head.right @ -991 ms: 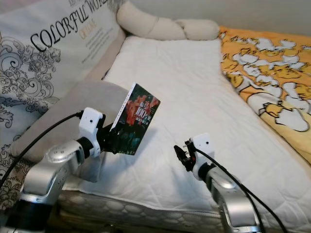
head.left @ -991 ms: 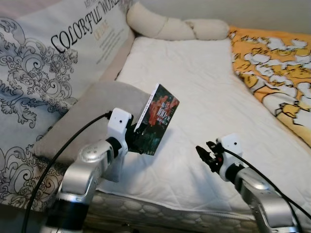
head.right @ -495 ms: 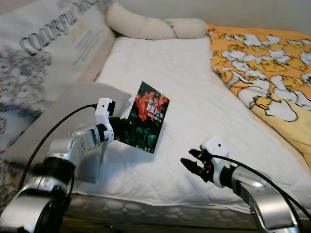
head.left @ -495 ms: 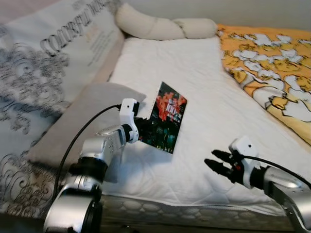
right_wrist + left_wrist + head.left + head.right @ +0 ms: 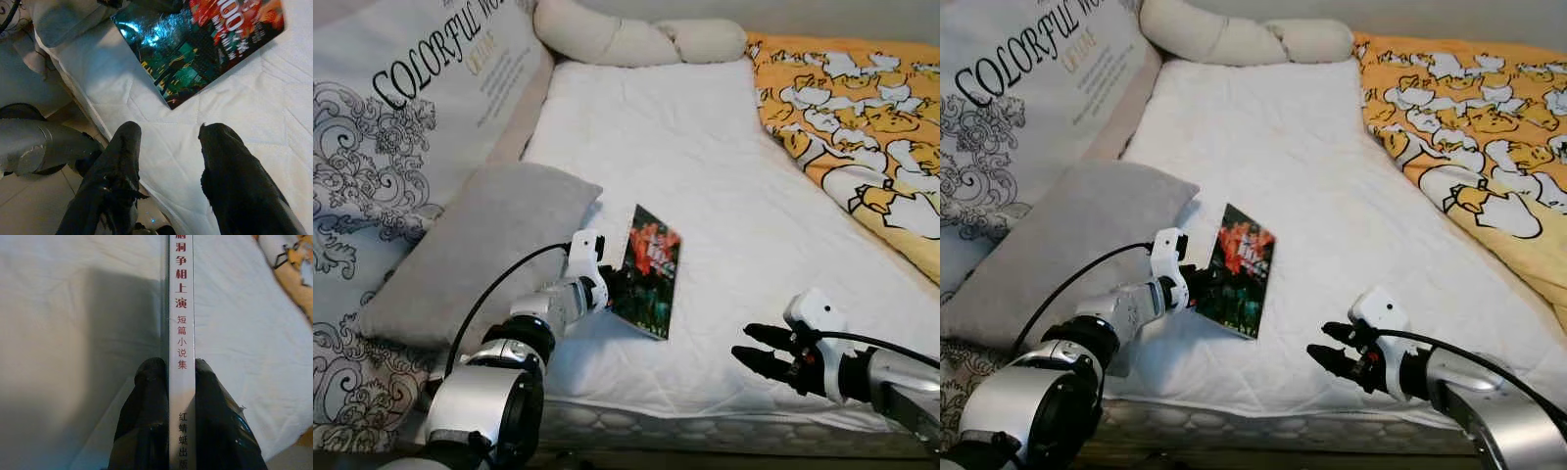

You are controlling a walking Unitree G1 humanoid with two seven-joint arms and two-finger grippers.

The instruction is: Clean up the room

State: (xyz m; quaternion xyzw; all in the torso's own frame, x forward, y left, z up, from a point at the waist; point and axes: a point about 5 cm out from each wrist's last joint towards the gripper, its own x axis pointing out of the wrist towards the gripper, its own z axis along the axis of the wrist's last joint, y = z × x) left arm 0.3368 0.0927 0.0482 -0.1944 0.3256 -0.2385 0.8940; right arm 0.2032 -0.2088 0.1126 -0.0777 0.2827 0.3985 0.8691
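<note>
The left gripper (image 5: 180,377) is clamped on the spine of a book (image 5: 649,269), one black finger (image 5: 149,396) on each cover, as the left wrist view shows plainly; the white spine carries red Chinese characters. The book stands on edge, tilted, its dark cover with red and green print facing the foot of the bed, its lower corner at or just above the white mattress (image 5: 705,166) near the front edge; contact cannot be confirmed. The left arm (image 5: 543,313) reaches out low over the mattress corner, a black cable (image 5: 494,294) looping along it. Just beside the arm lies a grey pillow (image 5: 475,245), leaning against a large printed cushion (image 5: 391,127) with black lettering and scrollwork. The right gripper (image 5: 759,351) hovers over the front edge of the mattress, well apart from the book, its two fingers (image 5: 117,166) spread with nothing between them. A cream bolster (image 5: 626,39) lies across the head of the bed. An orange blanket (image 5: 862,108) with a white duck pattern covers the right side.
</note>
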